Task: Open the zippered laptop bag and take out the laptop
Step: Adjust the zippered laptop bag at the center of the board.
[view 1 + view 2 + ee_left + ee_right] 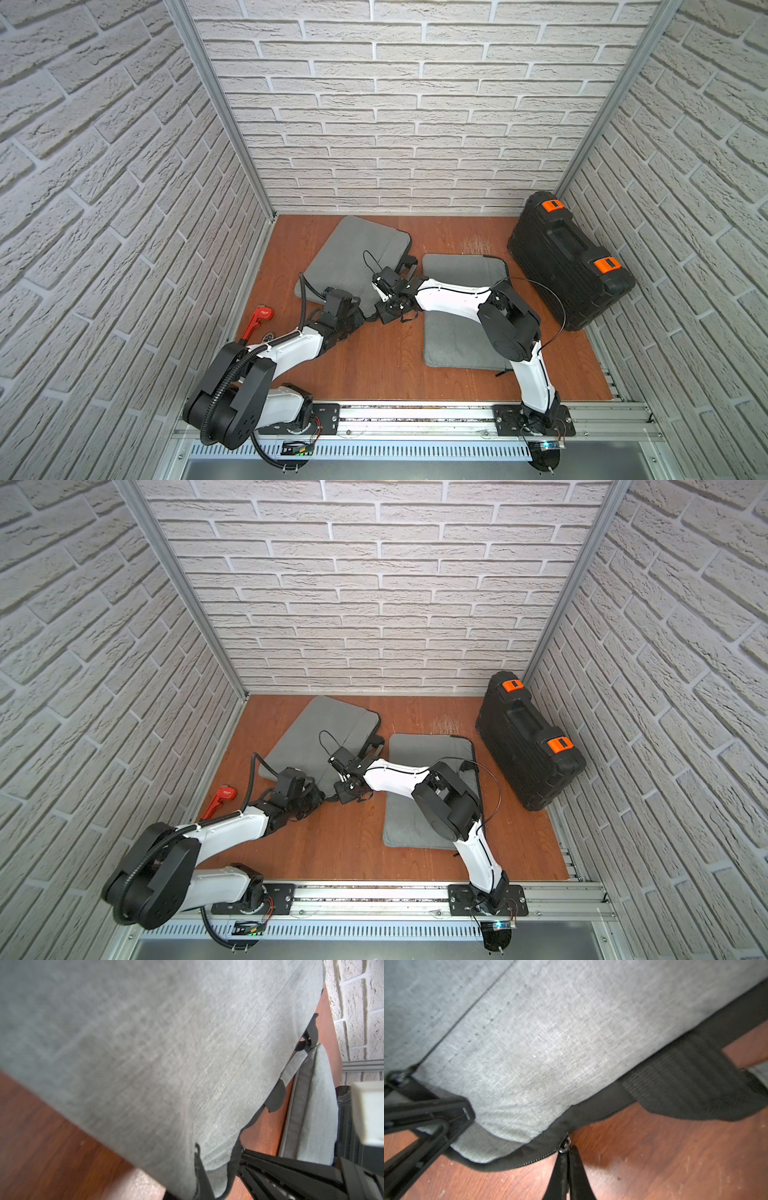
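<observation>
A mock workshop set up as a robot test cell: brick-look panels (415, 104) framed by aluminium posts (216, 108) wall in a wooden bench (374, 357) carrying a red wrench (255, 322) and a black tool case (569, 257), with two arms (449, 297) bolted to a rail (415, 411).

Grey fabric laptop bag (320, 729) lies far left on red-brown wooden tabletop (353, 854). Left gripper (322, 798) and right gripper (338, 793) meet at its near corner. Second grey fabric sleeve (428, 750) just right. Black plastic tool case (528, 737) far right; red pipe wrench (218, 800) at left edge.
</observation>
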Controlling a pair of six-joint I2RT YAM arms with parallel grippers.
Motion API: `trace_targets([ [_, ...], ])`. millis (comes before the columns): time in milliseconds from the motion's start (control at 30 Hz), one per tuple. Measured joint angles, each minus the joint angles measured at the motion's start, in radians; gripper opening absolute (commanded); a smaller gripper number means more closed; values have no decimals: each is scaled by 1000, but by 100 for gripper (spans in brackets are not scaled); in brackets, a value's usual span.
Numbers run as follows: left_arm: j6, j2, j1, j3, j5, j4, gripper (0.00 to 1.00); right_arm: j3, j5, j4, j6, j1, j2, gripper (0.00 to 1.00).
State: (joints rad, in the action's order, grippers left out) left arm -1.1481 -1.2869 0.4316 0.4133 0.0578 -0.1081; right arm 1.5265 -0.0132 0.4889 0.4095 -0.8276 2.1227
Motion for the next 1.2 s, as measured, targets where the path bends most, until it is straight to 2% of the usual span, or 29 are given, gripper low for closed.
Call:
trace_targets([
  [367, 40, 25, -23, -2, 18, 44, 0, 13, 47, 1, -10, 13, 0, 6],
  [700, 66, 103, -55, -27, 23, 117, 0, 37, 87, 6, -26, 52, 1, 6],
  [1200, 98, 145, -150, -44, 60, 158, 0, 45, 64, -8, -33, 66, 13, 6],
])
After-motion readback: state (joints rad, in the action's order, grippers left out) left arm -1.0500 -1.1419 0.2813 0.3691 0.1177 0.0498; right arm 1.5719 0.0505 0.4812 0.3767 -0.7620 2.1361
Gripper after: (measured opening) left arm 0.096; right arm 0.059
